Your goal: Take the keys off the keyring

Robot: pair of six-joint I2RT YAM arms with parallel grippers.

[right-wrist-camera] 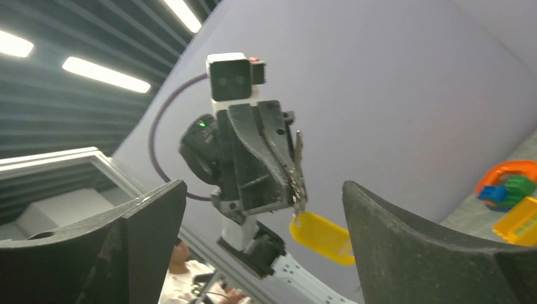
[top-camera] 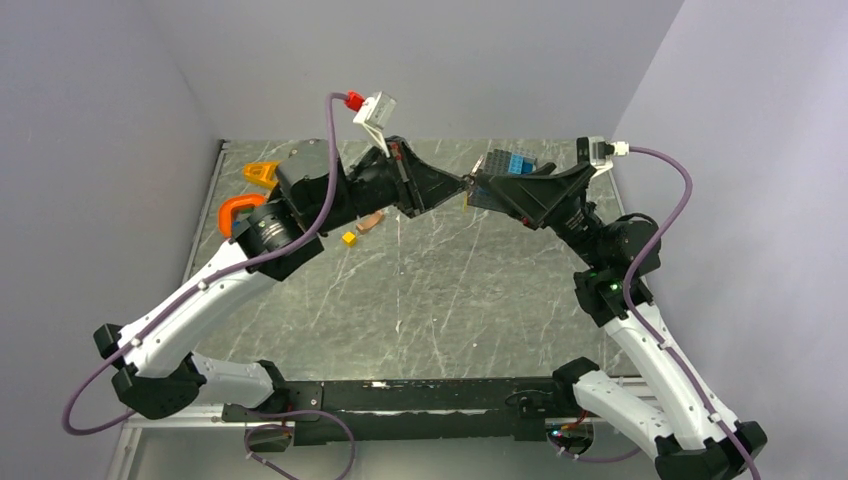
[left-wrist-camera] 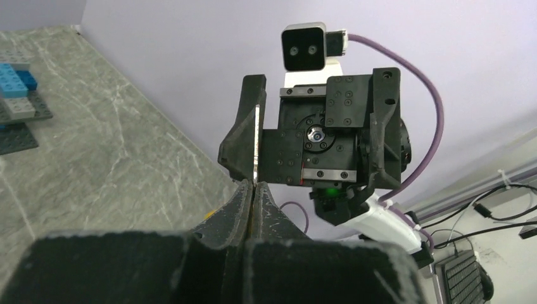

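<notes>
My left gripper (top-camera: 456, 184) is shut on the keyring (right-wrist-camera: 298, 172), a thin grey metal strip along its fingertips in the right wrist view. The yellow oblong key piece (right-wrist-camera: 322, 237) hangs from the ring just below those fingertips, and shows as a small yellow speck in the top view (top-camera: 466, 203). In the left wrist view the left gripper (left-wrist-camera: 254, 187) is closed, with a thin bright metal edge (left-wrist-camera: 256, 142) rising from it. My right gripper (top-camera: 481, 190) faces it tip to tip, held above the table. Its jaws are wide open and empty (right-wrist-camera: 265, 187), on either side of the key piece.
A grey baseplate with blue bricks (top-camera: 508, 163) lies behind the grippers and shows in the left wrist view (left-wrist-camera: 19, 123). Orange pieces (top-camera: 240, 211) (top-camera: 260, 172), a small yellow cube (top-camera: 348, 238) and a pinkish piece (top-camera: 370, 222) lie at the back left. Walls close both sides.
</notes>
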